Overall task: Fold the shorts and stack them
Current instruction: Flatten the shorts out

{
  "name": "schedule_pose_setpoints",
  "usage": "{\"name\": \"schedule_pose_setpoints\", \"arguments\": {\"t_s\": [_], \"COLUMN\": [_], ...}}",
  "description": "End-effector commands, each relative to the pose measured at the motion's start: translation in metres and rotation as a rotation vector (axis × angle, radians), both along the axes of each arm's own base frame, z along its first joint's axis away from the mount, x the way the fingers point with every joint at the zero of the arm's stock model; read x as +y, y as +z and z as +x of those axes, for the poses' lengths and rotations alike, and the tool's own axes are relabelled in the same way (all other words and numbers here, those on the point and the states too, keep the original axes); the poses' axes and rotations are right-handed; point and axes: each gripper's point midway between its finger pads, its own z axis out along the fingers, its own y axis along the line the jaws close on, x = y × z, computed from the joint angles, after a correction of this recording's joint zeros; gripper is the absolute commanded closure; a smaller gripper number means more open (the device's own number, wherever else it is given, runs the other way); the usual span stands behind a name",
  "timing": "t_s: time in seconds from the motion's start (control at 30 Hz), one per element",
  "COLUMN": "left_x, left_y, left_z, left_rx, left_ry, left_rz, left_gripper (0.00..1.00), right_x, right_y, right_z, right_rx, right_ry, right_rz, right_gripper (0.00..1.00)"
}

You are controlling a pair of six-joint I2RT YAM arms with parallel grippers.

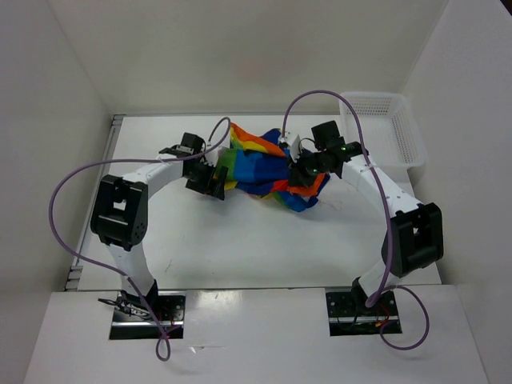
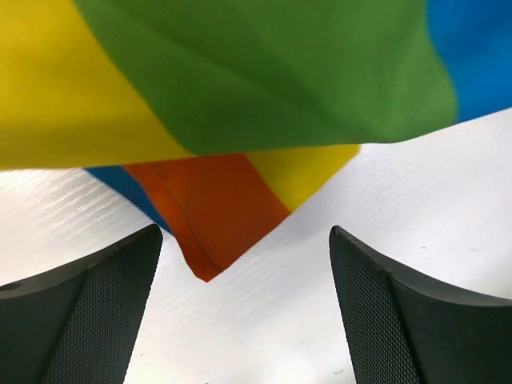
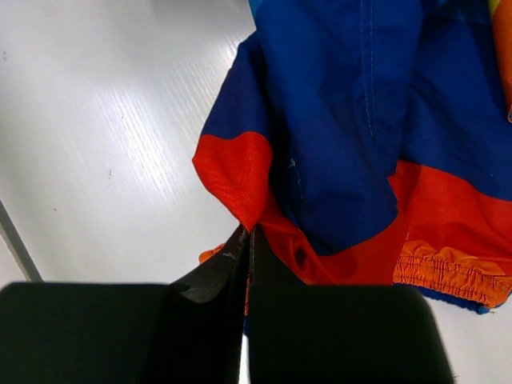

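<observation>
The rainbow-striped shorts (image 1: pixel 264 164) lie crumpled at the table's middle, between both arms. My left gripper (image 1: pixel 214 182) is open at their left edge. In the left wrist view an orange corner (image 2: pixel 216 216) of the shorts (image 2: pixel 264 80) hangs just ahead of the wide-apart fingers (image 2: pixel 96 312), and its tip reaches in between them. My right gripper (image 1: pixel 300 174) is at the shorts' right side. In the right wrist view its jaws (image 3: pixel 250 230) are pressed together, pinching a red fold of the shorts (image 3: pixel 336 120), whose fabric is blue and red with an orange waistband.
A white mesh basket (image 1: pixel 384 128) stands at the table's back right corner. White walls close in the table (image 1: pixel 240 248) on the left, back and right. Purple cables loop over both arms.
</observation>
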Motion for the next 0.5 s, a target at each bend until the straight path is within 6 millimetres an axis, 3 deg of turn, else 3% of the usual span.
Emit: {"name": "schedule_pose_setpoints", "arguments": {"t_s": [0.0,0.1,0.2,0.33,0.37,0.47], "left_x": [0.003,0.001,0.003,0.006,0.007,0.007], "left_y": [0.01,-0.005,-0.014,-0.013,-0.013,0.0], "left_z": [-0.004,0.005,0.032,0.05,0.051,0.065], "left_rx": [-0.068,-0.153,-0.281,-0.338,-0.34,-0.391], "left_ry": [0.003,0.009,0.058,0.095,0.1,0.125], "left_rz": [0.088,0.19,0.261,0.288,0.297,0.298], "left_gripper": [0.08,0.1,0.17,0.48,0.69,1.0], "right_x": [0.005,0.005,0.003,0.003,0.003,0.002], "right_y": [0.012,0.016,0.012,0.016,0.016,0.013], "right_z": [0.011,0.012,0.011,0.01,0.01,0.012], "right_rx": [-0.078,-0.09,-0.085,-0.1,-0.1,-0.101], "right_ry": [0.006,0.0,-0.007,-0.007,-0.007,-0.027], "right_rz": [0.024,0.034,0.023,0.029,0.029,0.027], "right_gripper": [1.0,1.0,1.0,1.0,1.0,1.0]}}
